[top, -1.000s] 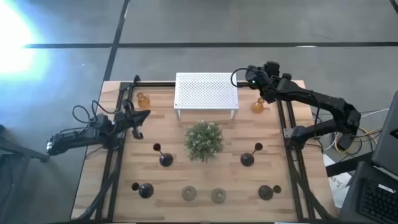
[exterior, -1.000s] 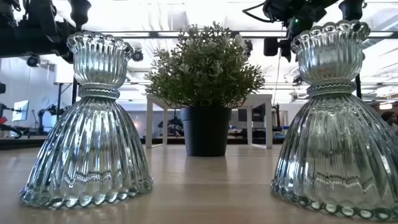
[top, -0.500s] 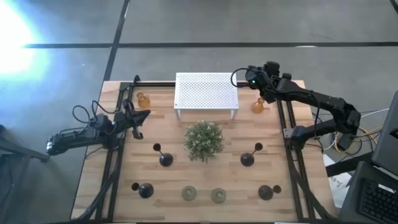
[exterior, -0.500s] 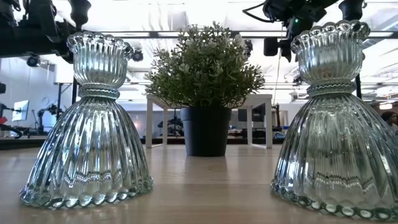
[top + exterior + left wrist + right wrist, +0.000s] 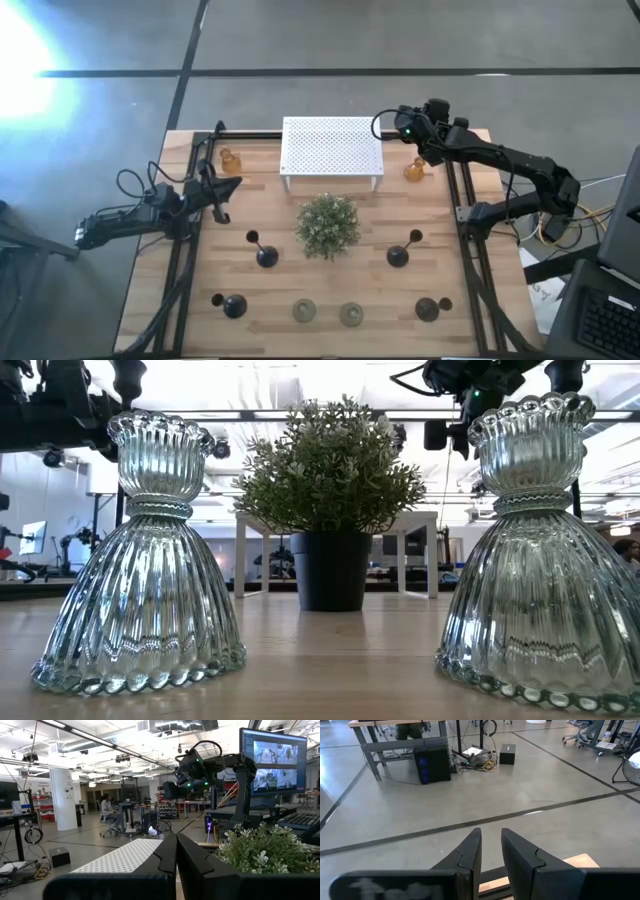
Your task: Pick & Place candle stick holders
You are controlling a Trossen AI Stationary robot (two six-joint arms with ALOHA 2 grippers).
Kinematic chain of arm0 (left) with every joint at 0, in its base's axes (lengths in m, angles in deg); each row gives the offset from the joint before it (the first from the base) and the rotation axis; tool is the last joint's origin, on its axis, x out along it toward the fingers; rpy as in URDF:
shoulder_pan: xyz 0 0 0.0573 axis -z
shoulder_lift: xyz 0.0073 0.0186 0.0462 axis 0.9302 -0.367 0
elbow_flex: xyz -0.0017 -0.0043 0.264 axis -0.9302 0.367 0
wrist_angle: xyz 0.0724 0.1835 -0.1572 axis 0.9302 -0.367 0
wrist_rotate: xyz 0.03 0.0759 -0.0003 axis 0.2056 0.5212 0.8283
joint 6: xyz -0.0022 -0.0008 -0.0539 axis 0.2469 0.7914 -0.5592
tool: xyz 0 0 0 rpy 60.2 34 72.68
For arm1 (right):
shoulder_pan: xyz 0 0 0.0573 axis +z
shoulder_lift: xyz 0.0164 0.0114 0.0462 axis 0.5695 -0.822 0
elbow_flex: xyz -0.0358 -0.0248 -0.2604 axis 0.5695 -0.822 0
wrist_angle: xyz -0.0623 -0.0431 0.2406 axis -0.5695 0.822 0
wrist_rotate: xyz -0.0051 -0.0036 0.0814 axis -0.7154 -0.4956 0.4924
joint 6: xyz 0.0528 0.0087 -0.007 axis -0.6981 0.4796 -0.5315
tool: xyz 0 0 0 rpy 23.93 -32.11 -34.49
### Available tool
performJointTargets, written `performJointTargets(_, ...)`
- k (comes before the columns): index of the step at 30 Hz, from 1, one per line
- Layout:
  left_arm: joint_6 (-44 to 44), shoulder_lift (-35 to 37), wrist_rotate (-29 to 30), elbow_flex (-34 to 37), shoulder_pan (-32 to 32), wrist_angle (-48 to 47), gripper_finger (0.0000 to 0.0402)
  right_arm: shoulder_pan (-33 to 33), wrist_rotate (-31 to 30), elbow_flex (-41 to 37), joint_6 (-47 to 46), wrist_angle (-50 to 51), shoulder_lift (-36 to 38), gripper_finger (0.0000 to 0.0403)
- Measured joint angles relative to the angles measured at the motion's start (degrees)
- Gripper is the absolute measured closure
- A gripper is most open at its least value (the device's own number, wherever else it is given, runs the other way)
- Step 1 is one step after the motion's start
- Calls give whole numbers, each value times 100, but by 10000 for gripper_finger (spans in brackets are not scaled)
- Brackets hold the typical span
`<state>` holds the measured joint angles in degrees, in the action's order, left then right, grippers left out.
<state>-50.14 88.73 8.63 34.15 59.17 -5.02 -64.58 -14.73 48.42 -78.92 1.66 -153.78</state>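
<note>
Candle stick holders stand in mirrored pairs across the worktop (image 5: pixel 330 275). Along the near edge sit two pale greenish glass holders (image 5: pixel 304 311), side by side and upright; up close they are ribbed, bell-skirted and beaded at the rim. Outside them, toward the near corners, are the short black holders (image 5: pixel 235 305), round-based with thin stems. Further in, a taller black pair (image 5: pixel 266 255) flanks the bushy green plant (image 5: pixel 327 225) at the middle. Beyond that stands the white perforated stand (image 5: pixel 332 148) at the far edge, with one amber holder (image 5: pixel 230 160) near the far-left corner and the other amber holder (image 5: pixel 415 171) near the far-right corner, both small and bell-shaped.

The relation that matters: the right hand (image 5: pixel 405 126) hangs over the far-right corner, just beyond and slightly inward of the right amber holder, apart from it. Its fingers (image 5: pixel 470 851) are nearly together with a narrow gap, holding nothing. That holder is upright, so a reach would likely come down and back toward the near edge. The left hand (image 5: pixel 222 186) waits over the left edge, closed and empty, close to the left amber holder.
</note>
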Motion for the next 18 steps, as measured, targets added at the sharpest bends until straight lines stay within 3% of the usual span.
performJointTargets(18,0,2,0,0,1,2,388,-4,5,0,22,-430,0,316)
